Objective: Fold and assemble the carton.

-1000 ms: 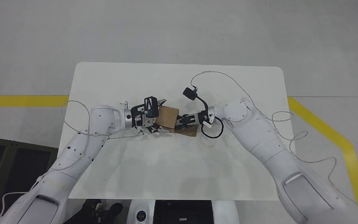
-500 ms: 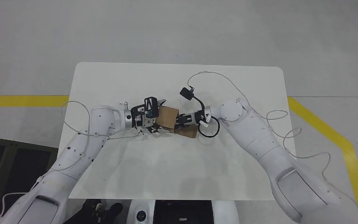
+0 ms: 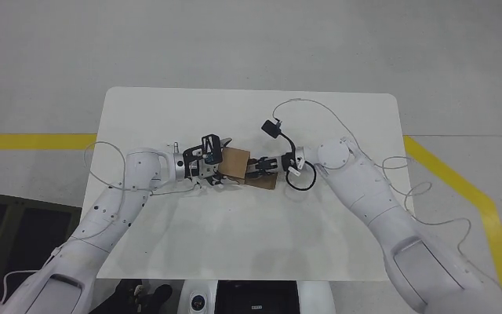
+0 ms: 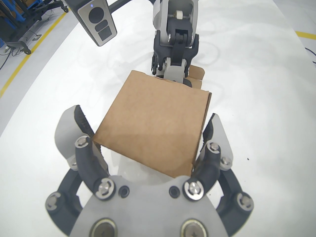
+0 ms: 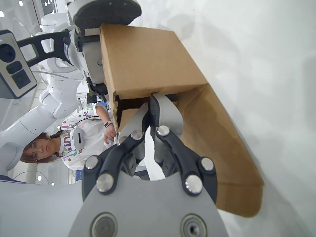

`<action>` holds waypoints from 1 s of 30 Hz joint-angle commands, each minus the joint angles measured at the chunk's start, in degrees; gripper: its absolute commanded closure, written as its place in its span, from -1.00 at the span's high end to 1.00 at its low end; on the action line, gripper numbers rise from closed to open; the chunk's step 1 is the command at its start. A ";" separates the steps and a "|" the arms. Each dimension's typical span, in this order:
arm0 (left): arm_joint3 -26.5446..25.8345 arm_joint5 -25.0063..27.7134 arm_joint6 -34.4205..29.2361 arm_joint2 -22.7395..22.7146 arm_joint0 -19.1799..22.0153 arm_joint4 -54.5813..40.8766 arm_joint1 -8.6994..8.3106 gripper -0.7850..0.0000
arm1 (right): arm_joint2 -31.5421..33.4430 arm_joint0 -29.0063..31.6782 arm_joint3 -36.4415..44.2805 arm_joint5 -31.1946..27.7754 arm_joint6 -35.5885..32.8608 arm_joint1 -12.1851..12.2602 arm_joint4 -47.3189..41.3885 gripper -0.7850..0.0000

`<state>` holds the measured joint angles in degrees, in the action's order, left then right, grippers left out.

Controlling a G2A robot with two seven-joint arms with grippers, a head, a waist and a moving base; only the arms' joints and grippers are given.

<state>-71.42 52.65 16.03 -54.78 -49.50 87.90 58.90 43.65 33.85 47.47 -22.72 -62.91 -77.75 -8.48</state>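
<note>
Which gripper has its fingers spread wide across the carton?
The left gripper: its fingers flank the carton on both sides. The right gripper has fingers close together, tips at the carton's open end.

One brown cardboard carton point(image 3: 235, 162) lay near the middle of one white rectangular table point(image 3: 235, 235). Two black-and-grey metal grippers were there, the left gripper point(image 4: 145, 127) and the right gripper point(image 5: 151, 99), each with two fingers point(image 4: 81, 122), four in all. The carton showed one long open flap point(image 5: 222, 149).
</note>
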 commanded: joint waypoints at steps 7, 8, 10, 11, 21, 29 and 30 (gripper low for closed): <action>-0.08 -0.15 -0.64 -0.24 -0.06 -0.82 0.09 1.00 | 8.86 6.93 15.47 10.33 -1.83 5.38 7.25 -0.68; -0.12 -0.14 -0.70 -0.26 -0.07 -0.85 0.09 1.00 | 10.50 8.51 18.36 12.30 -2.08 6.21 8.57 -0.57; -0.16 -0.13 -0.73 -0.34 -0.15 -1.05 0.09 1.00 | 13.87 12.08 24.59 16.32 -2.69 7.81 11.14 -0.47; -0.19 -0.09 -0.78 -0.37 -0.16 -1.10 0.09 1.00 | 15.53 13.99 27.57 18.26 -3.10 8.54 12.29 -0.45; -0.70 -0.08 -0.91 -0.65 -0.54 -1.04 0.05 1.00 | 23.84 25.80 40.00 24.92 -3.81 11.85 15.69 -0.45; -1.17 0.01 -0.93 -0.85 -0.84 -0.81 -0.01 1.00 | 20.68 22.72 32.68 21.61 -0.98 11.10 13.55 -0.47; -1.23 -0.04 -0.99 -0.91 -0.86 -0.74 -0.02 1.00 | 20.30 22.18 31.65 21.34 -0.64 11.00 13.47 -0.47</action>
<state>-72.59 52.63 15.11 -55.64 -50.34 87.11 58.89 64.32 56.60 80.25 -1.13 -63.88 -66.66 5.06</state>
